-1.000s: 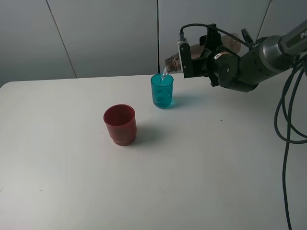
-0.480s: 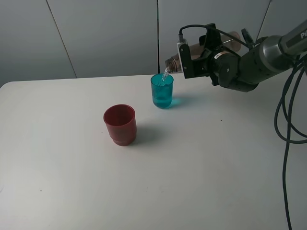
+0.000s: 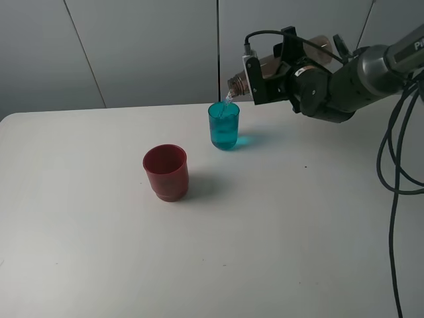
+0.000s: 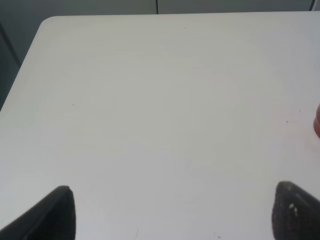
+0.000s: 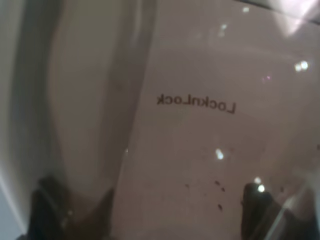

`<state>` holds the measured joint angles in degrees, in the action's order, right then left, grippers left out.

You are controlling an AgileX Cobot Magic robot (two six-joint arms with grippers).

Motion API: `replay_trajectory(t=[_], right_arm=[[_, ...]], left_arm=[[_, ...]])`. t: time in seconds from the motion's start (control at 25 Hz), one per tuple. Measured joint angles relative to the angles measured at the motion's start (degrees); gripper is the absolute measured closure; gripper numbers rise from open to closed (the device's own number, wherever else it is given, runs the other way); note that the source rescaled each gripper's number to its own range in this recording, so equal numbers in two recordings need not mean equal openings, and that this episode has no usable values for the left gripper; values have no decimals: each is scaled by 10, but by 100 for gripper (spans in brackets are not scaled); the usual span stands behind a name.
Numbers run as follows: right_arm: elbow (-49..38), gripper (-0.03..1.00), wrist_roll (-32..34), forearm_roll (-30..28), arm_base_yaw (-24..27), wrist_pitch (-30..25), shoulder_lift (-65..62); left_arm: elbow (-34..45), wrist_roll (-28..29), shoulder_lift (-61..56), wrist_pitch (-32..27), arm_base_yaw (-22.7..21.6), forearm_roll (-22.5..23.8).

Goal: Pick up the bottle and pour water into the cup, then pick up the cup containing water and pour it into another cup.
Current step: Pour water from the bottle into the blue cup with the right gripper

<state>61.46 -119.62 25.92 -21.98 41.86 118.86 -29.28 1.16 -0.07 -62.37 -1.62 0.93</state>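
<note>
In the exterior high view my right gripper (image 3: 277, 71) is shut on the smoky grey-brown bottle (image 3: 238, 83). The bottle lies tipped nearly flat, its mouth just over the rim of the teal cup (image 3: 224, 127). A thin stream of water (image 3: 227, 100) falls from the mouth into the cup, which holds water. The dark red cup (image 3: 165, 172) stands in front of it to the left, untouched. The bottle (image 5: 190, 105) fills the right wrist view between my right gripper's dark fingertips (image 5: 50, 200). My left gripper (image 4: 175, 215) is open over bare table, and a red cup (image 4: 317, 122) sliver shows at that frame's edge.
The white table (image 3: 265, 238) stretches wide in front of both cups. Black cables (image 3: 397, 165) hang down at the right side beside the right arm. A grey panelled wall (image 3: 132, 46) rises behind the table's far edge.
The right gripper and the bottle have risen slightly and tipped a little further. Water keeps running into the teal cup. Both cups stand where they were.
</note>
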Motion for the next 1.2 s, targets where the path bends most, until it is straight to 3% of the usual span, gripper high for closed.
replay_trajectory(t=[0.6,1.2], right_arm=[[5,95,-1,-16,-1,3,0],[6,95,-1,-79,-2,7,0]], left_arm=[[0,0,0,0,0,0],[0,-1,0,0,0,0]])
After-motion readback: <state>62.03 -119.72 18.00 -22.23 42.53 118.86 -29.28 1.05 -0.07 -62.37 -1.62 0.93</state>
